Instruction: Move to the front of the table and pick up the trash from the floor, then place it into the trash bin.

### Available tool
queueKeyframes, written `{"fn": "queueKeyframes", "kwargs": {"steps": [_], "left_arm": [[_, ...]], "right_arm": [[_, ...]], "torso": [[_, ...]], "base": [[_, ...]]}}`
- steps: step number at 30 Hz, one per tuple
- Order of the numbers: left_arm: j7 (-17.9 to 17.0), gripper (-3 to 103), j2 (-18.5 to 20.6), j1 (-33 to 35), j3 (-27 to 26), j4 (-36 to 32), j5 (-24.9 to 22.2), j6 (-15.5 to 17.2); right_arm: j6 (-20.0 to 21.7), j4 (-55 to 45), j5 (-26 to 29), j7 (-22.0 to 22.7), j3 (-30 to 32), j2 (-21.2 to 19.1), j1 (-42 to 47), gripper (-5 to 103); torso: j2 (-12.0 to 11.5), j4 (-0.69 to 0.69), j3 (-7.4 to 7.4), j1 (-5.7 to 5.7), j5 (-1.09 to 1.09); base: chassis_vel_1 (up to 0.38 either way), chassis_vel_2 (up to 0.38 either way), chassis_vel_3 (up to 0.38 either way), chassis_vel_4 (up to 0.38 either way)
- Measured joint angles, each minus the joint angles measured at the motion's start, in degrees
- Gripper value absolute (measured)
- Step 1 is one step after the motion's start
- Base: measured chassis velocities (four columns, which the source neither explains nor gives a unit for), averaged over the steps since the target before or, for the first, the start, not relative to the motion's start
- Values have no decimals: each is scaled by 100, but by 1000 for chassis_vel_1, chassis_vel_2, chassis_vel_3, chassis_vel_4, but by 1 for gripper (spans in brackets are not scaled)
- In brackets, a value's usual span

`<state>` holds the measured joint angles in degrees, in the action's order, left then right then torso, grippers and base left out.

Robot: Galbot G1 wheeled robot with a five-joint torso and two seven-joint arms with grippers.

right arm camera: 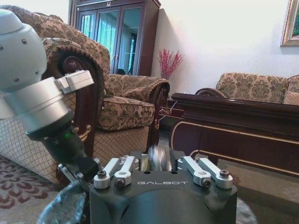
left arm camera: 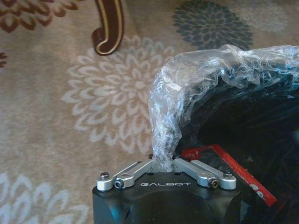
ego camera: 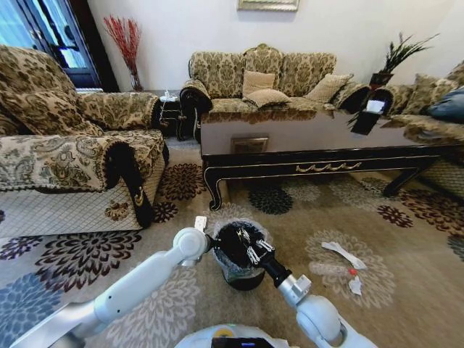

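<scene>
The bag rim of the trash bin [left arm camera: 196, 79] is clamped by the left gripper [left arm camera: 163, 164], while something clear is held over it by the right gripper [right arm camera: 159, 161], jaws opening.

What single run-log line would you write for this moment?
left gripper: jaws pinching bin liner | right gripper: over bin | trash: on carpet, right of bin | table: ahead
</scene>
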<state>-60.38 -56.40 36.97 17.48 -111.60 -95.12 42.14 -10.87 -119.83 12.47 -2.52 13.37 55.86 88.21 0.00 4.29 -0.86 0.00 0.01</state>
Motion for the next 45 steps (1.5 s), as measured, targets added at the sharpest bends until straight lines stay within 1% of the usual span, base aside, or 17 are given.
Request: {"fn": "queueKeyframes", "kwargs": {"steps": [1,3,5,6,7,8,12,14,15,16,17,18,20,23,32,39,45], "left_arm": [[-2,0,34,20,-30,-3,0,0],[-2,0,56,56,-76,-3,3,0],[-2,0,46,151,-175,3,47,0],[-3,0,32,198,-217,9,72,0],[-4,0,16,256,-264,14,100,0],[-4,0,16,256,-264,14,100,0],[-1,0,9,590,-499,10,219,1],[7,0,31,632,-554,10,234,0],[23,0,75,709,-661,8,253,0],[41,0,112,771,-755,4,259,0],[61,0,137,821,-825,0,268,0],[61,0,137,821,-825,0,268,0],[148,0,185,1056,-1133,-1,339,0],[180,0,176,1392,-1571,4,421,0],[287,0,410,1727,-2056,-66,435,0],[329,0,427,1785,-2145,-59,430,0],[380,0,394,1843,-2204,-47,443,0]], "right_arm": [[-9,3,-7,-1,-6,13,-2,40],[-13,3,-19,-6,-6,23,-2,40],[-19,4,-51,-36,-4,41,12,51],[-23,4,-58,-48,-2,47,19,51],[-29,4,-64,-58,0,55,32,57],[-29,4,-64,-58,0,55,32,57],[-32,-23,-92,-119,24,61,88,80],[-32,-26,-92,-127,29,63,84,80],[-31,-27,-92,-133,36,72,81,90],[-31,-28,-91,-136,39,80,82,90],[-31,-28,-91,-138,40,83,84,95],[-31,-28,-91,-138,40,83,84,95],[-31,-31,-97,-143,41,102,111,100],[-30,-34,-114,-145,37,129,128,100],[-7,-36,-102,-139,50,139,144,100],[-9,-53,-127,-139,169,163,302,100],[-151,49,-78,-88,303,139,310,100]], "torso": [[0,0,0,0,0],[0,0,0,0,0],[0,0,0,0,-1],[0,0,0,0,-1],[0,0,0,0,-1],[0,0,0,0,-1],[0,1,0,0,-2],[0,1,0,0,-2],[0,1,0,0,-1],[0,0,0,0,-1],[0,0,0,0,-2],[0,0,0,0,-2],[0,0,0,0,-1],[0,-1,0,0,-3],[0,0,0,0,-1],[0,2,0,0,0],[0,3,0,0,1]], "base": [[0,0,0,0],[0,0,0,0],[0,0,0,0],[0,0,0,0],[0,0,0,0],[0,0,0,0],[0,0,0,0],[0,0,0,0],[0,0,0,0],[0,0,0,0],[0,0,0,0],[0,0,0,0],[-28,-15,17,28],[-77,-68,72,90],[-175,-173,183,189],[-295,-277,285,276],[-237,-221,214,224]]}}
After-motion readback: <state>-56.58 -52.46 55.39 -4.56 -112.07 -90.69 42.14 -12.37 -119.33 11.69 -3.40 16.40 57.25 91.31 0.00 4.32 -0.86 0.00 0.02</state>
